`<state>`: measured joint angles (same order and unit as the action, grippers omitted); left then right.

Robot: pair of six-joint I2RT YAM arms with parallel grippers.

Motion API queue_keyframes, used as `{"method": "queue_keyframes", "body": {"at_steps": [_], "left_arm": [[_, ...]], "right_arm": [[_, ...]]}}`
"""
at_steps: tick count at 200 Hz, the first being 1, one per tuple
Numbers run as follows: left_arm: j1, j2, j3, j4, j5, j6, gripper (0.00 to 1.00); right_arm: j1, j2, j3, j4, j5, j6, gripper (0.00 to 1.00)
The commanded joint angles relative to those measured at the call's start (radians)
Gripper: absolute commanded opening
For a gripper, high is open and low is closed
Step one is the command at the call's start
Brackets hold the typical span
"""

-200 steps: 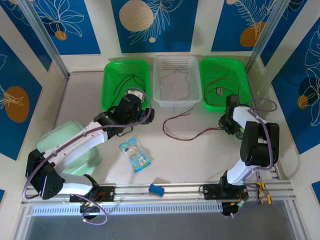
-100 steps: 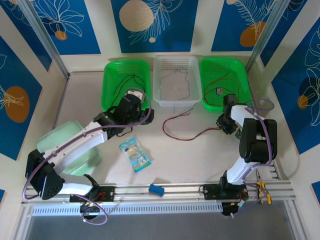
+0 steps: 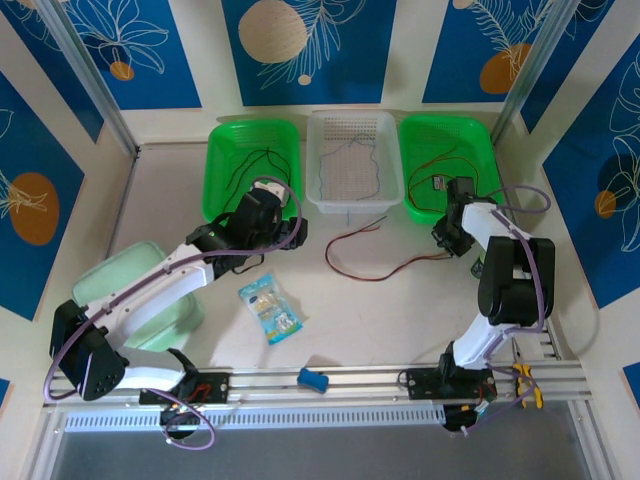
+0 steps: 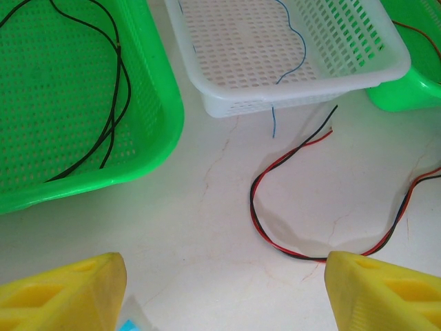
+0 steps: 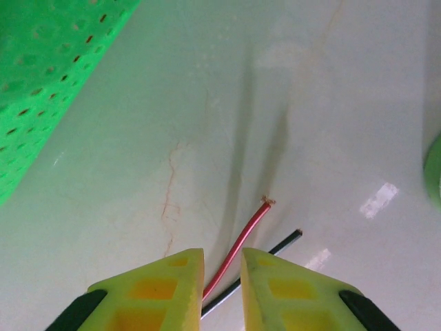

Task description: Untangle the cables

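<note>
Red-and-black cable [image 3: 372, 279] in a loose U on the table [image 3: 390, 320], just in front of the white basket [image 3: 350, 205]; long axis roughly left to right, one end trailing off to the right. Loose at that end beneath the right fingers [image 5: 172, 283] (bare red and black tips poking out past them). Left fingers [image 4: 62, 283] spread wide and empty, above the loop's other side. Nearer arm: the right, just above it; likely next a pull rightward, along the cable's run

Red/black cables [image 5: 238, 247] vanish btwn right hand [image 5: 222, 256] jaws; rest hidden.
</note>
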<state>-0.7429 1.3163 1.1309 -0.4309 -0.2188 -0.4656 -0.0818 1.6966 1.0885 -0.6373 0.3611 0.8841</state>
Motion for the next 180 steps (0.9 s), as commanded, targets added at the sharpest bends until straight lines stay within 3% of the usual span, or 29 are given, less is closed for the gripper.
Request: {"method": "queue_keyframes", "body": {"at_steps": [1, 128, 180], "left_arm": [[-0.01, -0.028, 0.013, -0.016, -0.018, 0.005, 0.76], [-0.01, -0.021, 0.023, -0.027, -0.019, 0.007, 0.76], [-0.011, -0.006, 0.03, -0.019, -0.013, 0.004, 0.76]], "right_arm": [[-0.012, 0.025, 0.02, -0.009, -0.035, 0.033, 0.22], [-0.039, 0.097, -0.004, 0.01, -0.077, 0.076, 0.21], [-0.014, -0.005, -0.08, 0.084, -0.054, 0.085, 0.24]]}}
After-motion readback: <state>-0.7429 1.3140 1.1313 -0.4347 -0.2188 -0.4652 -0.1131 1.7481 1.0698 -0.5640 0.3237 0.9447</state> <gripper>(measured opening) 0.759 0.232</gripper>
